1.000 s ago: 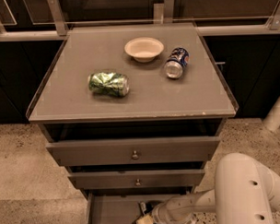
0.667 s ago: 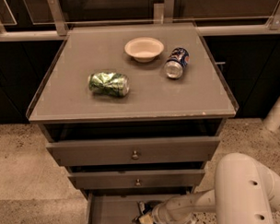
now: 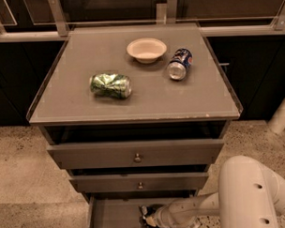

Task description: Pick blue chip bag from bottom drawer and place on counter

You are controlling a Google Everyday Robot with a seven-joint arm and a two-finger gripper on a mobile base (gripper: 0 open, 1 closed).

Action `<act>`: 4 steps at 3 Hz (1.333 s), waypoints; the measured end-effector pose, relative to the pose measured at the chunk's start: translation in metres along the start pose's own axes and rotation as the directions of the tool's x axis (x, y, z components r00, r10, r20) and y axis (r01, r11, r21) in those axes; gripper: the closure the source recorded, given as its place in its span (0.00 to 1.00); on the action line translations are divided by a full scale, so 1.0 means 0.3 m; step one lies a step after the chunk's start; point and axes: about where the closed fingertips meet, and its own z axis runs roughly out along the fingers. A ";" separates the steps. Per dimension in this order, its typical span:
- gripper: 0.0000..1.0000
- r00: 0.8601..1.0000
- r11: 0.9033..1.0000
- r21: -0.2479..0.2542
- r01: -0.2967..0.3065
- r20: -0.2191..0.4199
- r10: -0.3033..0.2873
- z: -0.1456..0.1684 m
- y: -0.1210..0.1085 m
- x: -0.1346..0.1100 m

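— Camera view: where do we find the gripper [image 3: 153, 220]?
— Down in the bottom drawer [image 3: 113, 221], below the counter's [image 3: 179, 103] front edge, reaching in from the right-corner side.
— And the blue chip bag [image 3: 146, 212]?
— Right against the gripper's tip, toward the counter's left edge. Whether the gripper grasps it, we cannot tell.

This looks like a kitchen-style break area or test room. A grey counter [image 3: 203, 97] over drawers stands on a speckled stone floor [image 3: 17, 158], with dark cupboards [image 3: 258, 74] behind. On top lie a bowl [image 3: 147, 49], a green can [image 3: 110, 85] and a blue can [image 3: 179, 64]. The gripper [image 3: 148, 218] sits at the bottom centre of the frame, inside the bottom drawer [image 3: 113, 220].
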 end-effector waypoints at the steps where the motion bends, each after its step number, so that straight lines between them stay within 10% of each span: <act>1: 1.00 0.999 0.998 -0.053 0.026 0.025 -0.025 -0.089 0.003 -0.013; 4: 1.00 0.981 0.993 -0.113 0.034 0.194 -0.011 -0.807 -0.237 0.081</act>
